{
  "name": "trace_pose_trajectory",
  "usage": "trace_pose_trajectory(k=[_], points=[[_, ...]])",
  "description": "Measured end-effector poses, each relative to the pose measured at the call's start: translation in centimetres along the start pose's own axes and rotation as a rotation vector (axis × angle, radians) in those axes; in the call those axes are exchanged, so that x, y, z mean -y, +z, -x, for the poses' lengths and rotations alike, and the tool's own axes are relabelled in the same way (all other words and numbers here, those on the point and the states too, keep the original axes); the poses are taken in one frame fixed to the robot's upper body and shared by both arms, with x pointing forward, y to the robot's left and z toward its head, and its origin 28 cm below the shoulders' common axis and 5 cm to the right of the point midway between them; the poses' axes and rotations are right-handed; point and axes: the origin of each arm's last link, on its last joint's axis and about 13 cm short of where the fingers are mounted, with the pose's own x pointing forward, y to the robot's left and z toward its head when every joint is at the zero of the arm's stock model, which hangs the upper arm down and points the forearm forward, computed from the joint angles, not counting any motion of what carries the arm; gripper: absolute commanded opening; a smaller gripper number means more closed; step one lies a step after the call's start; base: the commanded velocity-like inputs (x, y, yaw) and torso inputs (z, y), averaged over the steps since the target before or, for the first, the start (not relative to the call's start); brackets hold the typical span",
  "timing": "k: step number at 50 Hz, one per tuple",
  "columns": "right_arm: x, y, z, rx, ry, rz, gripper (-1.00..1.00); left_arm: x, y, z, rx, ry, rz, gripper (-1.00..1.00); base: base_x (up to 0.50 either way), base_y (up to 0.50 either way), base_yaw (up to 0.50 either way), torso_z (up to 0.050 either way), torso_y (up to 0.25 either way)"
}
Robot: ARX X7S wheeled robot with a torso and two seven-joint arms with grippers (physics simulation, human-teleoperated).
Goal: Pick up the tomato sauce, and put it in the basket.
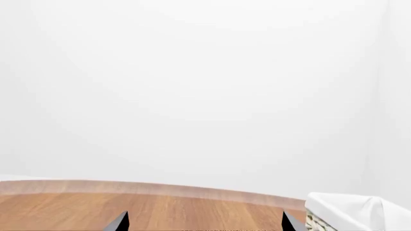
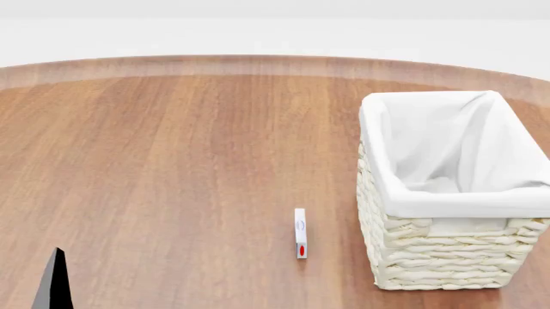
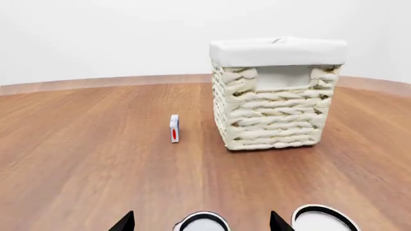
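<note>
The wicker basket (image 2: 447, 212) sits at the head view's right, a small white card (image 2: 301, 233) standing just left of it. Both the left gripper (image 1: 204, 222) and right gripper (image 3: 202, 222) have fingers spread, holding nothing.

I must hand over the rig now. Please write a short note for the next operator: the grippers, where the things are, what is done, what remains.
Left gripper: jaws open, empty, raised over the table.
Right gripper: jaws open, empty, facing the basket.
Tomato sauce: cannot be identified. Two round tops show at the edge of the right wrist view, labels hidden, one of them between the jaws.
Basket: upright, nothing seen inside.
Done: nothing.
Left: find the can, grasp it, put it in the basket.
</note>
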Motion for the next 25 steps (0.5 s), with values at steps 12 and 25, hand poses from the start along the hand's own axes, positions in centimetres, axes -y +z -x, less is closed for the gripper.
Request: trace_pose_trajectory(k=[12, 25], points=[[0.0, -1.1, 0.0, -0.032, -0.001, -0.011, 1.0, 0.0, -0.3, 0.0, -0.006, -0.001, -0.001, 1.0, 0.0, 0.0, 0.0, 0.0, 0.0], [0.0, -2.5, -0.3, -0.076, 0.002, -0.024, 1.0, 0.0, -0.6, 0.0, -0.013, 0.0, 0.0, 1.0, 0.0, 0.0, 0.0, 0.0, 0.0]])
